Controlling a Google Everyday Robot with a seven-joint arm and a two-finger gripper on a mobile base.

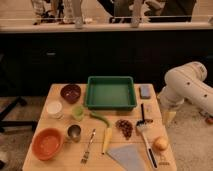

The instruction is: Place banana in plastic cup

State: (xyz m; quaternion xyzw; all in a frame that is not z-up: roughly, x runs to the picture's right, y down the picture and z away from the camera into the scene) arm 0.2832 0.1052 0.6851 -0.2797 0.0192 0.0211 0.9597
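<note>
The banana [107,138], slim and pale yellow, lies near the table's front middle, just right of the fork [88,146]. The plastic cup [77,112], short and light green, stands upright left of centre, in front of the green tray's left corner. My gripper [167,116] hangs off the table's right edge at the end of the white arm [185,85], far from both banana and cup. Its fingers look open with nothing between them.
A green tray [110,93] sits at the back centre. Around the cup stand a dark red bowl [70,92], a white container [54,108], a steel cup [74,133] and an orange bowl [47,143]. A green vegetable [100,118], dark grapes [124,127], a grey cloth [128,156] and utensils lie to the right.
</note>
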